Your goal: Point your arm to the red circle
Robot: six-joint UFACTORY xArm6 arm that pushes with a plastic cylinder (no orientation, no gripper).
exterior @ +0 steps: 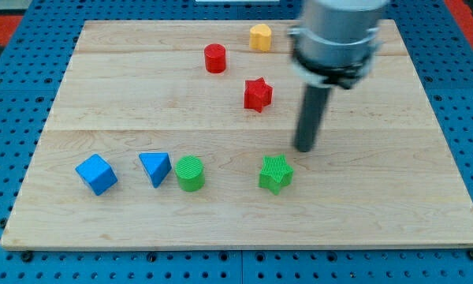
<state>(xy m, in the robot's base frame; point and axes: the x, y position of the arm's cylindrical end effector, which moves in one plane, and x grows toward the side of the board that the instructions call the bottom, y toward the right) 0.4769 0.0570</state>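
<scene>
A: Seven small blocks sit on your wooden surface (378, 205) in the camera view. Can you find the red circle (214, 58)?

B: Yes. It is near the view's top, a bit left of the middle. It stands up like a little round drum.

A: What is next to it?

B: A yellow block (260, 37) is close by, up and to the view's right of it. I think it has many sides, but I cannot tell the shape for sure. A red star (257, 95) is lower down, to the view's right of the red circle. They do not touch.

A: Where is your tip (304, 148)?

B: Your dark rod comes down from the big grey arm at the view's top right. The tip is on the wood, to the view's right of the middle. It is just above and to the view's right of the green star (275, 173). It is below and to the view's right of the red star. It is well apart from the red circle.

A: Does it touch any block?

B: No. There is bare wood all round it.

A: Are the jaws open or closed?

B: You have no jaws here, only the rod. It holds nothing.

A: What is along the view's bottom?

B: A row. From the view's left you see a blue cube (95, 173), a blue triangle (155, 168), a green circle (190, 173), then the green star. The blue triangle and green circle are just beside each other.
</scene>
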